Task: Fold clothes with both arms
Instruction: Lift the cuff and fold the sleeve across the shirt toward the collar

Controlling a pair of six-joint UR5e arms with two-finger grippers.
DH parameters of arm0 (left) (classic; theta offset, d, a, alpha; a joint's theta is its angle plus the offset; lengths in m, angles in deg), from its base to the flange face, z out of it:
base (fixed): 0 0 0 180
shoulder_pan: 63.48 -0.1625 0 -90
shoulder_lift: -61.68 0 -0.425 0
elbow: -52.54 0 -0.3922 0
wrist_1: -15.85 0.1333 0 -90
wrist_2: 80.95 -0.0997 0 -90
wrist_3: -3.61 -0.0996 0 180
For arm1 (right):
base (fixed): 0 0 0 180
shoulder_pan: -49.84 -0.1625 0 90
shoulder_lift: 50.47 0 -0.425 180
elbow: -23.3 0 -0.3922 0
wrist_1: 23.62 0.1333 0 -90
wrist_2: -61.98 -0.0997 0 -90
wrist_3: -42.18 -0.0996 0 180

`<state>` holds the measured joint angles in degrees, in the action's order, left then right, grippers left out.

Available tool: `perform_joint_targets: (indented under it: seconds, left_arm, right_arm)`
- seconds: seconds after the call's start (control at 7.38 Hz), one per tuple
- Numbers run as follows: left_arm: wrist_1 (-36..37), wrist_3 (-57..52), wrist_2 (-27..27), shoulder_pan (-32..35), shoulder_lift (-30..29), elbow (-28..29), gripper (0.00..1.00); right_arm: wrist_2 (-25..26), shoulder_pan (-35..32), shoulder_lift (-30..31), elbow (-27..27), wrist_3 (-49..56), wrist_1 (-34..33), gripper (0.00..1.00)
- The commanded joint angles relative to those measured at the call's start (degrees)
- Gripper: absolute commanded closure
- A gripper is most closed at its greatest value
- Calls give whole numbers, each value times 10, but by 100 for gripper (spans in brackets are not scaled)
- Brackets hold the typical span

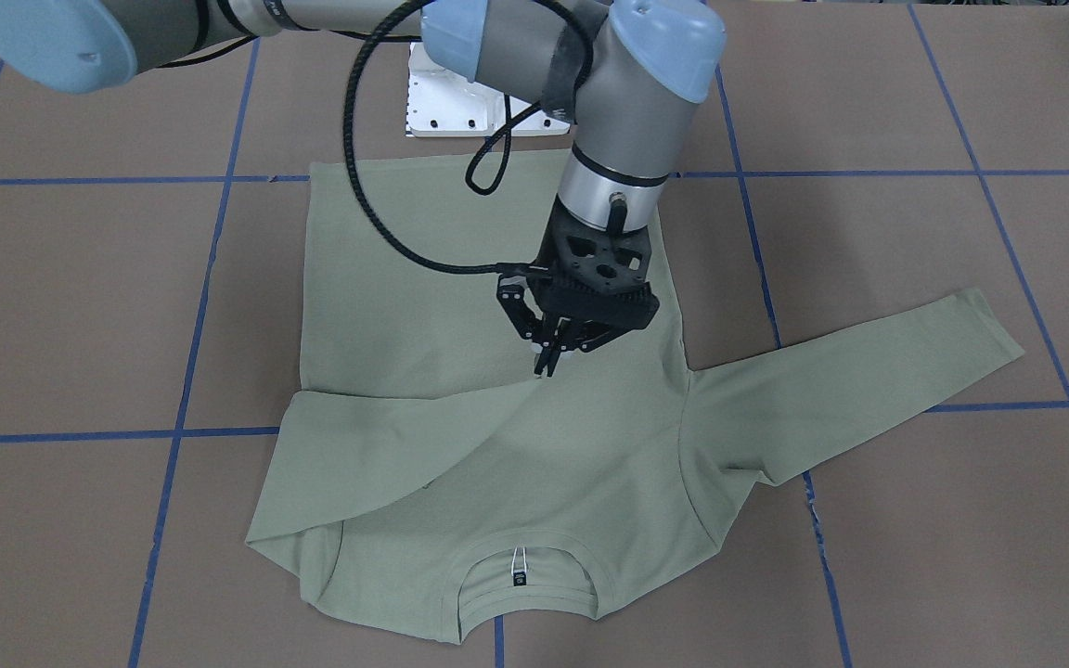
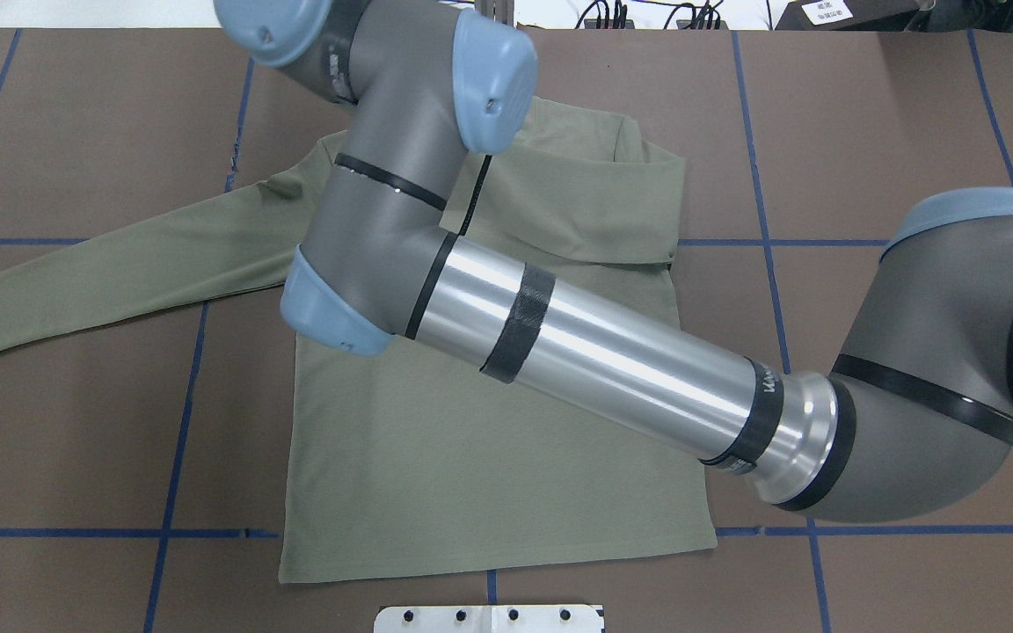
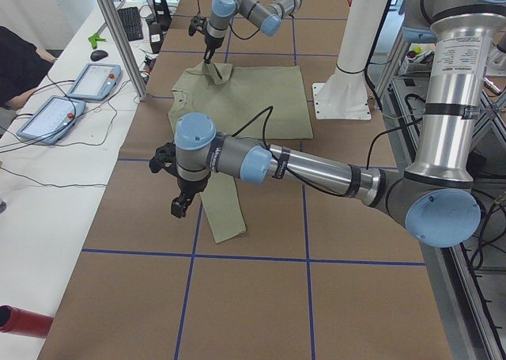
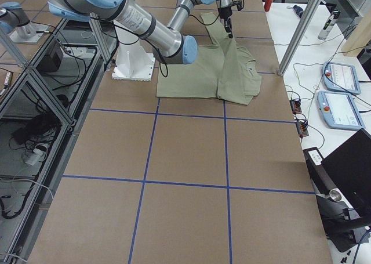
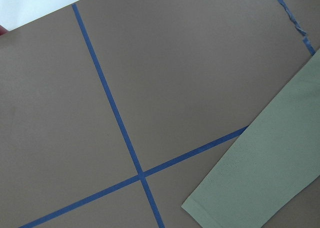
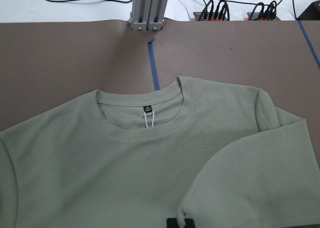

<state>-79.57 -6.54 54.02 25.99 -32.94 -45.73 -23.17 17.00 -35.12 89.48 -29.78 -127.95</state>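
A brown bench (image 1: 869, 93) carries a pale sage-green long-sleeved shirt (image 1: 405, 278), spread flat at its middle, neck away from the robot. Its outstretched sleeve (image 1: 869, 371) reaches toward the robot's left; its folded sleeve (image 1: 405, 445) lies across the chest, cuff clamped in the right tool (image 1: 546, 362). The left tool (image 3: 180, 205) hangs near the outstretched cuff; it is wide apart. A small black label (image 1: 518, 579) sits inside the neckline

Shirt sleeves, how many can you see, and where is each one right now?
2. The outstretched sleeve lies flat, out to the robot's left. The folded sleeve crosses the chest of the shirt, its end pinched in the right gripper.
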Motion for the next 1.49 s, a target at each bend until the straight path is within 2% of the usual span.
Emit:
perform_joint_targets:
  seconds: [0.0,0.41,0.54,0.68,0.81,1.08,1.22,1.35]
  left_arm:
    - [0,0,0,0,0,4,0]
    - [0,0,0,0,-1,4,0]
    - [0,0,2,0,-1,4,0]
    - [0,0,9,0,0,4,0]
    - [-1,0,9,0,0,4,0]
    - [-1,1,9,0,-1,1,0]
    - [-6,1,9,-3,-10,5,0]
    - [-46,1,9,-5,-18,19,0]
  right_arm:
    - [49,33,-10,-61,-1,75,100]
    - [59,33,-45,-149,-15,154,100]
    - [61,34,-46,-156,-19,169,66]
    - [61,34,-51,-172,-20,187,26]
    - [62,32,-58,-184,-17,190,3]
    - [47,16,-71,-185,-12,193,1]
    - [-35,-20,-71,-184,12,191,1]
    - [-156,-76,-61,-181,36,186,1]
